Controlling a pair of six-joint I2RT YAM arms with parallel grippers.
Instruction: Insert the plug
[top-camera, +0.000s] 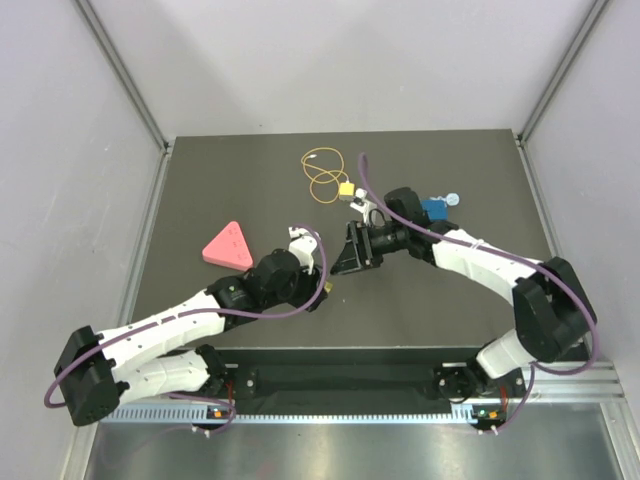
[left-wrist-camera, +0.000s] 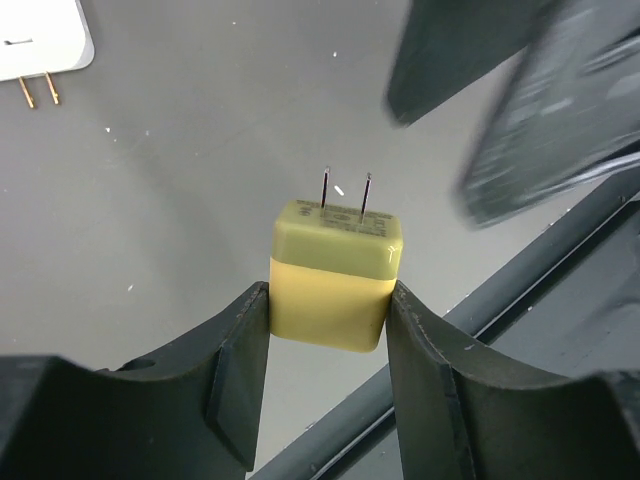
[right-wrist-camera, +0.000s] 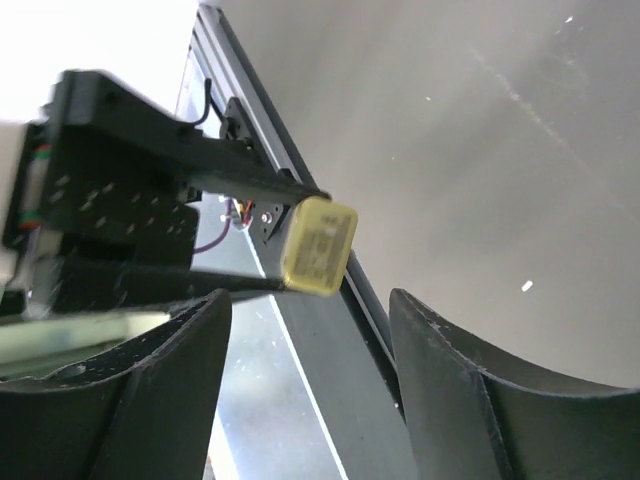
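A small yellow connector on a looped yellow-orange wire (top-camera: 322, 172) lies on the dark table at the back centre; no gripper touches it. My left gripper (top-camera: 322, 282) is shut on the plug, a loose yellow block with two metal prongs (left-wrist-camera: 335, 275), held above the table, prongs pointing away. My right gripper (top-camera: 352, 250) is open and empty, facing the left gripper close by. In the right wrist view the yellow block (right-wrist-camera: 318, 245) shows just beyond my open right gripper (right-wrist-camera: 308, 300).
A pink triangle (top-camera: 228, 245) lies at the left. A white adapter with gold prongs (left-wrist-camera: 40, 40) lies near the left gripper. A blue part (top-camera: 433, 210) and a small white piece (top-camera: 366, 210) sit behind the right arm. The table's front rail (top-camera: 340, 380) runs below.
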